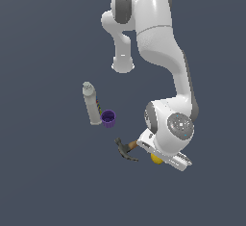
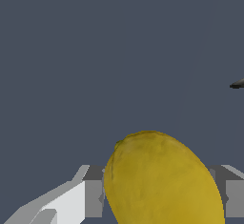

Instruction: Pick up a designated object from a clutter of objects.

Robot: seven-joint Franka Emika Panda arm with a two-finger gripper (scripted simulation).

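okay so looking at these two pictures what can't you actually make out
- Lemon: exterior view shows only a yellow sliver; the arm's hand covers the rest. The wrist view's edge cuts it off.
- Gripper: whether the jaws touch the lemon is hidden behind the fruit.
- Hammer: handle end hidden under the arm; the wrist view shows only a dark tip.
- Tiny red fruit: not discernible.
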